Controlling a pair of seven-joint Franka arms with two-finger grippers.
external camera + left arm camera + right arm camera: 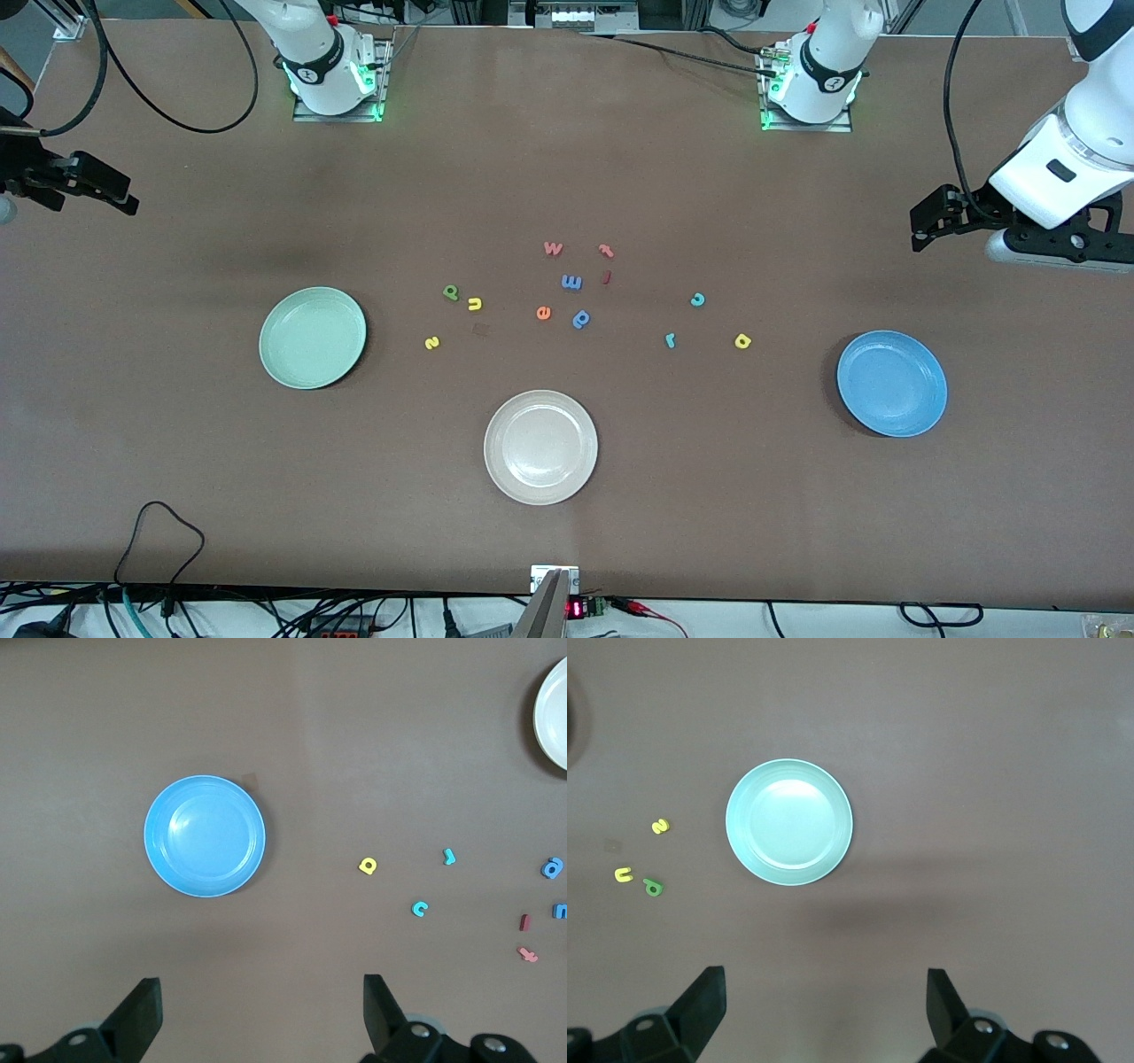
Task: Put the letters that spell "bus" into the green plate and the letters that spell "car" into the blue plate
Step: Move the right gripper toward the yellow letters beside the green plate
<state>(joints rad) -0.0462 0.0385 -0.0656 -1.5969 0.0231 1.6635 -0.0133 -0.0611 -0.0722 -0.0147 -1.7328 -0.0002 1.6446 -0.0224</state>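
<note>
The pale green plate point(312, 338) point(789, 821) lies empty toward the right arm's end. Beside it lie the dark green b point(451, 291) point(653, 888), yellow u point(475, 305) point(623, 874) and yellow s point(431, 342) point(659, 826). The blue plate point(892, 383) point(205, 835) lies empty toward the left arm's end, with the teal c point(697, 299) point(420, 908), teal r point(670, 339) point(450, 856) and yellow a point(742, 341) point(368, 866) beside it. My left gripper point(920, 232) point(263, 997) hangs open and empty high over the table's edge by the blue plate. My right gripper point(124, 197) point(826, 992) hangs open and empty high by the green plate.
A beige-white plate point(540, 447) lies nearest the front camera, mid-table. Between the two letter groups lie a pink w point(553, 248), two pink-red letters point(606, 251), a blue m point(571, 282), an orange e point(543, 312) and a blue p-shaped letter point(581, 319).
</note>
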